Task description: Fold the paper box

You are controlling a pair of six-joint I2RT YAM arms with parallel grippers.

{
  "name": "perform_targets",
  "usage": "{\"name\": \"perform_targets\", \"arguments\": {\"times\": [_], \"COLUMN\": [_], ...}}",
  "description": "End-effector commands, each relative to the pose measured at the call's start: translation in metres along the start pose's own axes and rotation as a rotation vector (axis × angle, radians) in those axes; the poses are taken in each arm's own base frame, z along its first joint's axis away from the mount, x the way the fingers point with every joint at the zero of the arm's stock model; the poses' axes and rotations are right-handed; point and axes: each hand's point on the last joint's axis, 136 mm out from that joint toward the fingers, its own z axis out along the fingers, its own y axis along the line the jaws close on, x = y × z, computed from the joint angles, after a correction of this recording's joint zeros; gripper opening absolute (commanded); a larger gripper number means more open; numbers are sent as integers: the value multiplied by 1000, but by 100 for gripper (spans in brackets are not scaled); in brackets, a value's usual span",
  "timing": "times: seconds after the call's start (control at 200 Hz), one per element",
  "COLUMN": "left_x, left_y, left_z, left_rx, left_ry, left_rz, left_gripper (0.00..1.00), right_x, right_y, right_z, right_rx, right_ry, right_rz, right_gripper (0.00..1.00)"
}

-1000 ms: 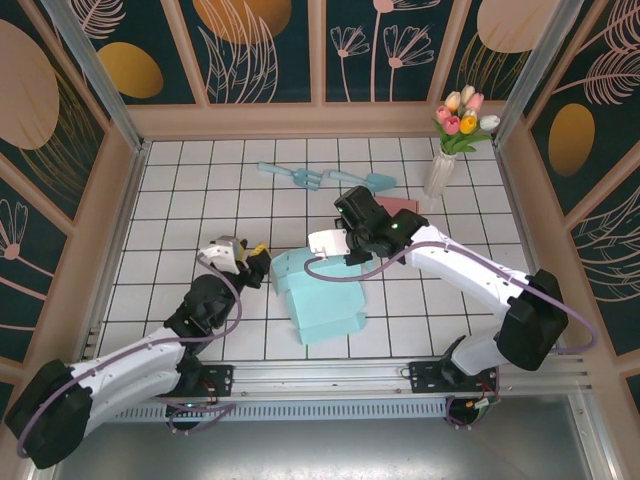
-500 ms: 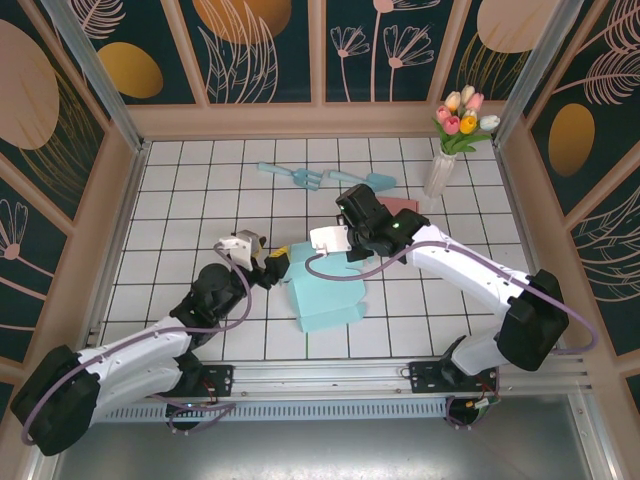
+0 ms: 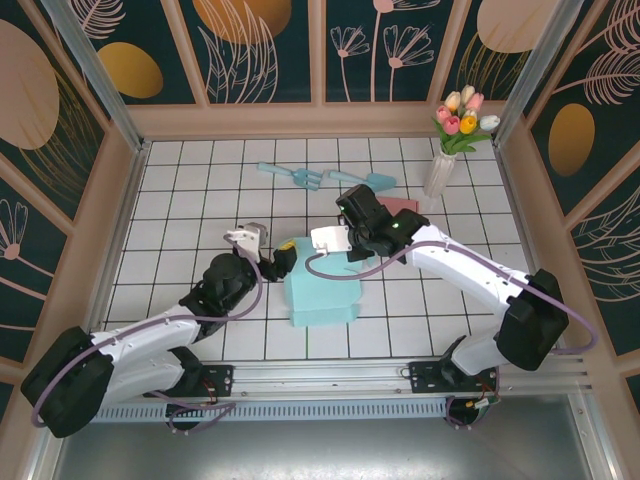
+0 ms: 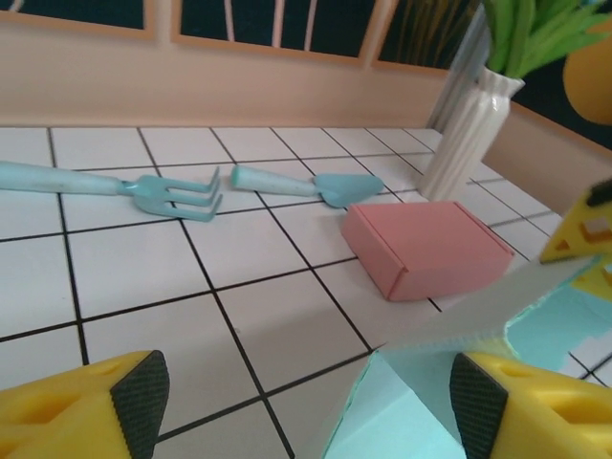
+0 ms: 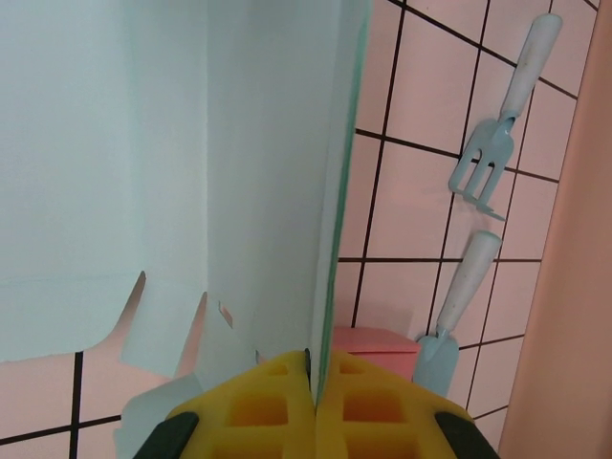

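Note:
The light blue paper box (image 3: 322,295) lies partly unfolded on the tiles in the middle of the floor. My right gripper (image 3: 345,255) is at its far edge, shut on an upright panel of the box (image 5: 143,143), whose thin edge runs between the yellow fingertips (image 5: 314,368). My left gripper (image 3: 278,258) is at the box's left corner, open wide. In the left wrist view the two yellow fingers (image 4: 124,406) stand far apart and a blue corner of the box (image 4: 421,411) reaches in beside the right finger, with the gripper (image 4: 306,402) holding nothing.
A pink folded box (image 3: 398,205) (image 4: 426,244) lies just beyond the blue one. A blue garden fork (image 3: 290,176) and trowel (image 3: 362,180) lie further back. A white vase of tulips (image 3: 440,170) stands at the back right. Wooden walls enclose the tiled floor.
My left gripper has moved right up to the box's left corner and its jaws have opened wider. The box has swung squarer to the table's front edge. The right gripper has kept its grip.

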Motion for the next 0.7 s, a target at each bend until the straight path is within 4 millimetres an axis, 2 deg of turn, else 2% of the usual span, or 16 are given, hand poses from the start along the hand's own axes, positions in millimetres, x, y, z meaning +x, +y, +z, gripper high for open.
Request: {"name": "perform_targets", "arguments": {"times": [0.0, 0.095, 0.155, 0.235, 0.35, 0.44, 0.52, 0.695], "left_x": [-14, -9, -6, -8, -12, -5, 7, 38], "left_y": [27, 66, 70, 42, -23, -57, -65, -58], "left_z": [-4, -21, -30, -31, -31, -27, -14, 25], "left_rx": [-174, -383, -393, -212, 145, 254, 242, 152], "left_ry": [-55, -78, -87, -79, -19, 46, 95, 183], "left_rz": [-80, -150, -183, -216, -241, -226, -212, -203], "left_gripper": [84, 88, 86, 80, 66, 62, 62, 62], "right_x": [-7, 10, 22, 34, 48, 51, 55, 58], "right_y": [9, -1, -5, -9, -12, -8, -5, -1], "right_z": [7, 14, 20, 28, 38, 44, 49, 53], "right_rx": [-59, -85, -96, -104, -128, -166, -186, -208], "right_ry": [-34, -1, 28, 55, 92, 84, 80, 81], "right_rz": [27, 124, 174, 221, 280, 309, 319, 322], "right_gripper": [0, 0, 0, 0, 0, 0, 0, 0]}}
